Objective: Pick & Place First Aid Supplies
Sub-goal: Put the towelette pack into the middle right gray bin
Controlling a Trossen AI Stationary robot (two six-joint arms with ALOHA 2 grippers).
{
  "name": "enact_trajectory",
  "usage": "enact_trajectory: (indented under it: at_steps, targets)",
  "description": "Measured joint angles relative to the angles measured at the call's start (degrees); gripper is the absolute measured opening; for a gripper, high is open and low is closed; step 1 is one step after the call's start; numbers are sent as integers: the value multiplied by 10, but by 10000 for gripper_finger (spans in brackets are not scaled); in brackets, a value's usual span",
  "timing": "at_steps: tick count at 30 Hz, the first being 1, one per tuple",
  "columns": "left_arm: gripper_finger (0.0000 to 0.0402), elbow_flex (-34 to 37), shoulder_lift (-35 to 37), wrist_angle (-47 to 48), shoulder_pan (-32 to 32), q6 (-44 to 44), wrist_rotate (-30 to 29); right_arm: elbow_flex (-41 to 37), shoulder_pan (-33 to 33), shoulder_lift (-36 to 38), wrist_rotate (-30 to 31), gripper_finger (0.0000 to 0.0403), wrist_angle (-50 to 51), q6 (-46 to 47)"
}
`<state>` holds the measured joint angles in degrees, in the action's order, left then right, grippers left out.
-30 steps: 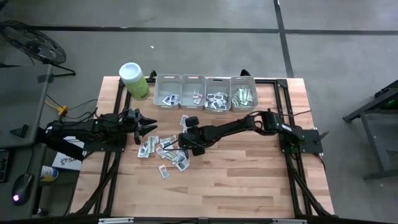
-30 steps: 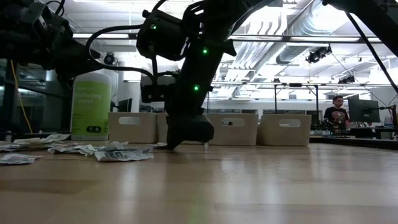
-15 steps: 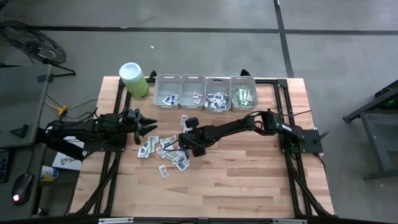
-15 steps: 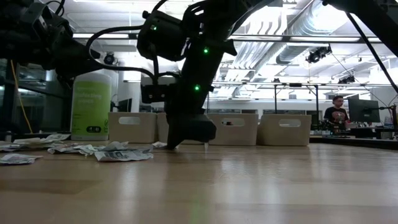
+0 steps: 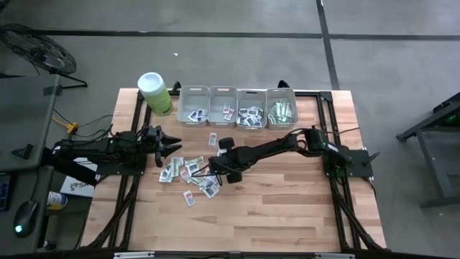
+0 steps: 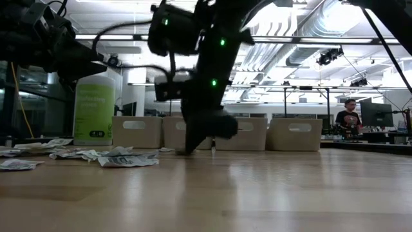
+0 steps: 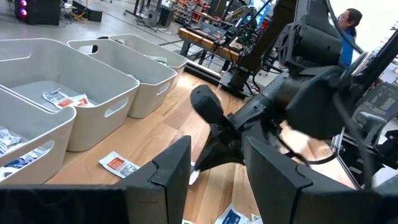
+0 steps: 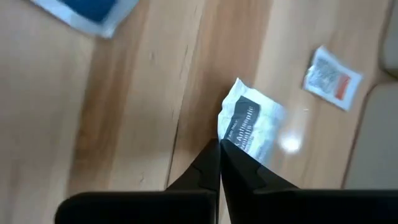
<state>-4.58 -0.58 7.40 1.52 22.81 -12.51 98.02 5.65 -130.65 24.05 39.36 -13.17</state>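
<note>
The first aid supplies are small flat packets. A loose pile (image 5: 185,173) of them lies on the table, and more sit in the grey bins (image 5: 237,106). My right gripper (image 5: 214,170) stands at the pile's right edge, pointing down, shut on a white packet with dark print (image 8: 249,127). A red-print packet (image 8: 333,78) lies flat near it. My left gripper (image 5: 172,147) hovers open at the pile's left side, touching nothing. In the left wrist view its fingers frame the right gripper's tip, with a red-print packet (image 7: 118,163) outside them to the left. My right gripper pinches the white dark-print packet by one corner (image 8: 227,138) between its two shut fingertips (image 8: 219,163), coming from above and slanting down. The rest of the packet sticks out past the fingertips over the wood. I cannot tell whether its free end touches the table.
Several grey bins (image 6: 296,134) stand in a row along the far edge. A lime-green canister with a white lid (image 5: 154,92) stands to their left. The near half of the wooden table (image 5: 287,208) is bare. A person (image 6: 348,119) stands in the room behind.
My right gripper has risen a little from the table and tipped, shifting slightly toward the table's right. It has closed and carried the white packet up with it.
</note>
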Motion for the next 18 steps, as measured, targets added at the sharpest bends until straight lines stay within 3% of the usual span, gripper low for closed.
enact_trajectory:
  at_steps: [9,18]
  targets:
    - [150,0,0,0,0,0,0,2,1,31,25,0,75,45]
    - [150,0,0,0,0,0,0,3,12,71,100,0,176,98]
